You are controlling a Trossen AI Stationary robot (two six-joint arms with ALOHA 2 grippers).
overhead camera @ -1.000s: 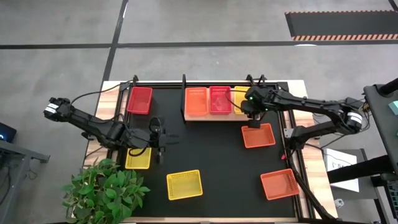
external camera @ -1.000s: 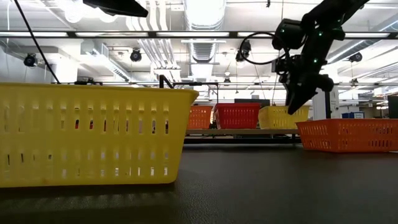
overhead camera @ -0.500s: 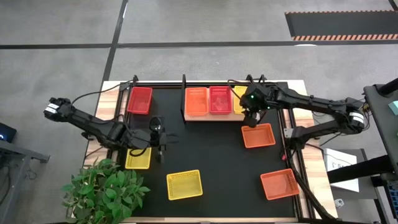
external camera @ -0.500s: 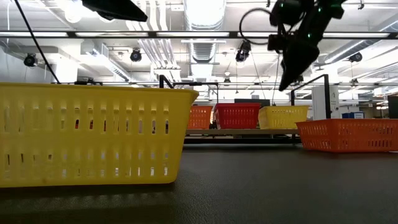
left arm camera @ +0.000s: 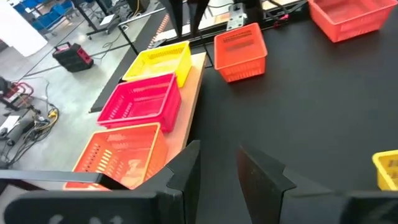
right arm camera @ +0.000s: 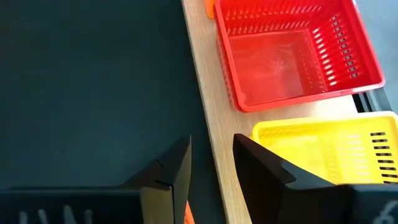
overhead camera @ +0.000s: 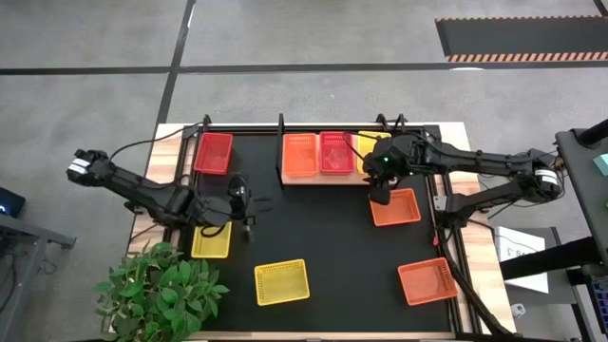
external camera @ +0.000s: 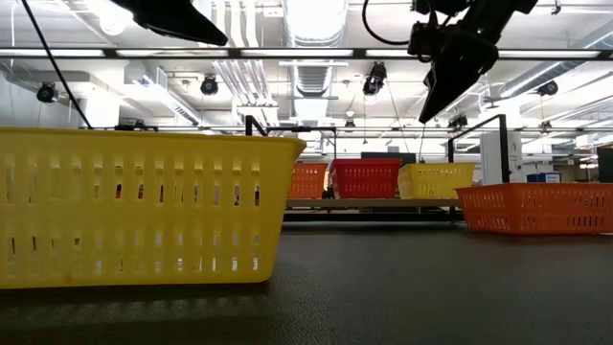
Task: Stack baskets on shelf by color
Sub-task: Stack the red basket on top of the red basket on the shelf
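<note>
The right gripper (overhead camera: 379, 197), fingers slightly apart and empty, hovers beside the shelf (overhead camera: 323, 179). The nearest orange basket (overhead camera: 395, 207) lies just below it, far from the left gripper (overhead camera: 249, 224).

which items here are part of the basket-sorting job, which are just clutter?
Job:
shelf holding orange basket, red basket, yellow basket
loose baskets: red, yellow, yellow, orange, orange

Not the job:
potted plant
black mat
</note>
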